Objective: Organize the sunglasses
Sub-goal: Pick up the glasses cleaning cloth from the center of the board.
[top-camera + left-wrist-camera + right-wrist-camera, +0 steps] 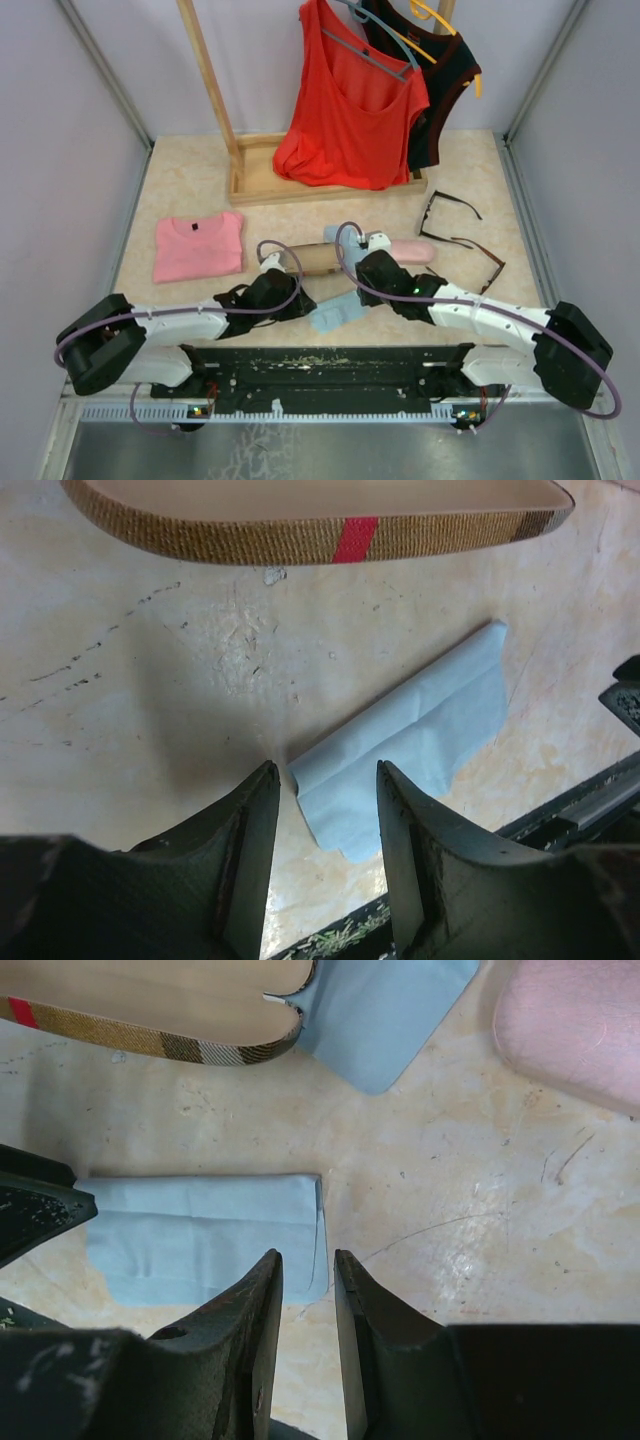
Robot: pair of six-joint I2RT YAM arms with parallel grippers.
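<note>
The black-framed sunglasses (447,208) lie open at the far right of the table. The reddish-brown sunglasses (482,256) lie just in front of them. Neither pair shows in the wrist views. My left gripper (297,300) (326,770) is open and empty, low over the table, with the left end of a folded light blue cloth (420,730) between its fingertips. My right gripper (362,288) (307,1255) is open with a narrow gap and empty, at the right end of that cloth (200,1225).
The brown plaid case (310,258) (300,525) (150,1000) lies behind the grippers, the pink case (415,250) (580,1030) to its right. A second blue cloth (390,1010) lies between them. A folded pink shirt (198,246) is left; a wooden rack (270,180) with hanging tops is behind.
</note>
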